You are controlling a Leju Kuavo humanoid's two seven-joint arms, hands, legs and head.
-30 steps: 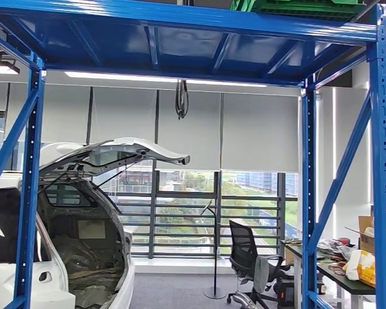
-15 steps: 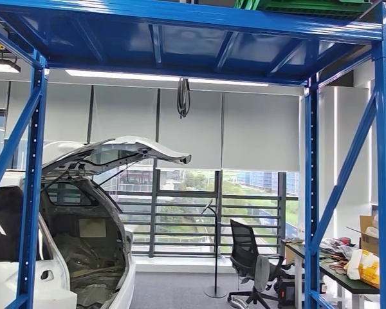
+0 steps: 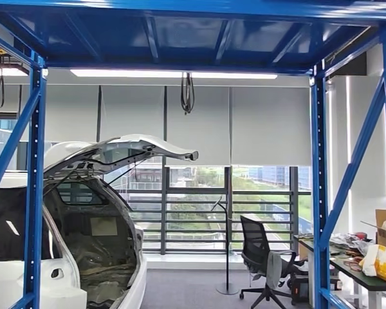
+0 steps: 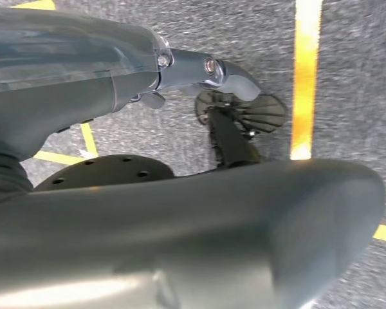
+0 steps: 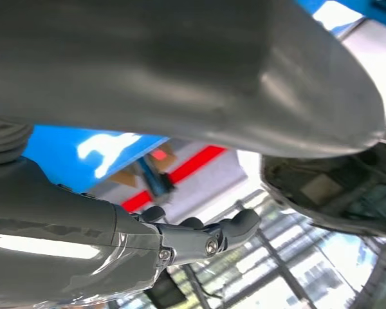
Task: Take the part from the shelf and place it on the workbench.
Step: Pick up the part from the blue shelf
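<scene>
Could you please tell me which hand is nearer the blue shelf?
Probably right: the right hand is up beside the blue shelf; the left hand hangs over the grey floor.

No text, label, brand, number or sign could be read anywhere, neither on the blue shelf (image 3: 319,193) nor on the white car (image 3: 84,257).

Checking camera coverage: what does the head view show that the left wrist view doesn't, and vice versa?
Head view alone: the blue shelf frame, a white car with its hatch raised, an office chair, window blinds and a cluttered table at the right. Left wrist view alone: the left hand, close up and holding nothing, above grey carpet with yellow floor tape. Shared: nothing I can match; neither shows a part to pick.
</scene>
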